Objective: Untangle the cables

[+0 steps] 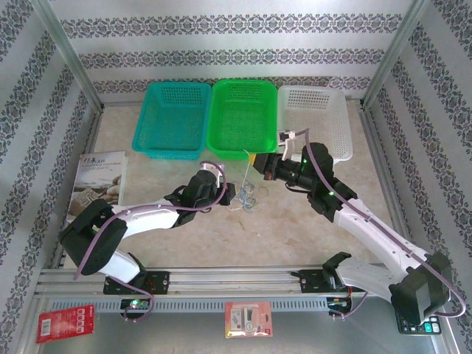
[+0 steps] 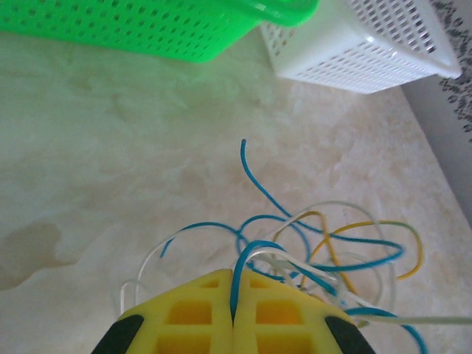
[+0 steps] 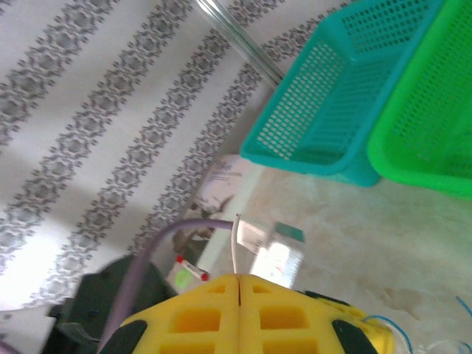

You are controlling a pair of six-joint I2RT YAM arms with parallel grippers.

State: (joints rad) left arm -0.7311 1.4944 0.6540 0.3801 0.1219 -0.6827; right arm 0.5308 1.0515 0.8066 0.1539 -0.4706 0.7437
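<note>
Jaws of left gripper [image 2: 233, 284] pressed together, a blue cable [image 2: 247, 247] nipped between the yellow pads; right gripper [image 3: 239, 280] jaws likewise closed, a whitish strand [image 3: 234, 247] standing up from the seam. Top view gives the tangle [image 1: 248, 198] as a small knot on the desk [image 1: 295, 228] between both grippers, near the green basket [image 1: 240, 118]; left wrist view separates blue, yellow and whitish loops. Book [image 1: 99, 177] print and red packet [image 1: 65, 323] label too small to read.
</note>
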